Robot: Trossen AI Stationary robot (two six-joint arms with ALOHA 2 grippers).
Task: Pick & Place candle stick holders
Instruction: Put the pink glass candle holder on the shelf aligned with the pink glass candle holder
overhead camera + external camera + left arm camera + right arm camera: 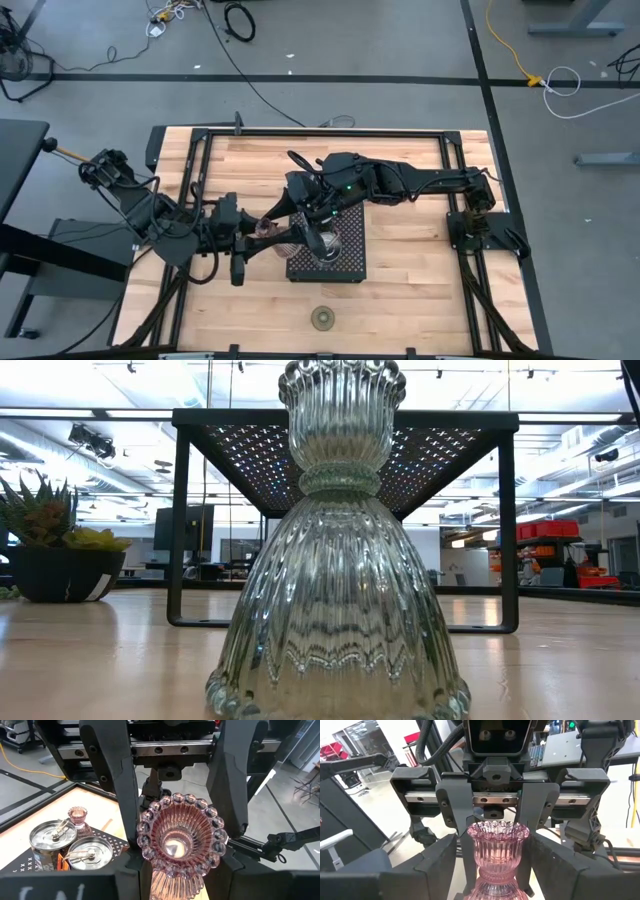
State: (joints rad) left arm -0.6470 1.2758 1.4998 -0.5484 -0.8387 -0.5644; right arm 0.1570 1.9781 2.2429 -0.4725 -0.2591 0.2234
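Observation:
A pink ribbed glass candle stick holder (pixel 180 837) hangs upright in the air over the table's middle, between my two grippers, which face each other. My left gripper (pixel 177 872) is shut on it. My right gripper (pixel 495 867) is open, its fingers (pixel 437 865) standing on either side of the holder without touching. A clear ribbed holder (pixel 340 550) stands by its wide base near the table's front edge. Two silver cups (pixel 52 835) and a small pink holder (pixel 77 815) sit on the black perforated tray (pixel 345 265). My left gripper pinches the pink holder between its two fingers, at the narrow neck just under the cup (pixel 172 887). The fingers come roughly level from the table's left. The cup's beaded rim hides the exact place of contact. The holder stands upright, cup up, lifted clear.
The black tray is a raised stand on legs (pixel 180 520) at the table's middle. A potted green plant (pixel 55 550) shows at the left of the low view. A dark metal frame (pixel 320 132) runs round the wooden table top.

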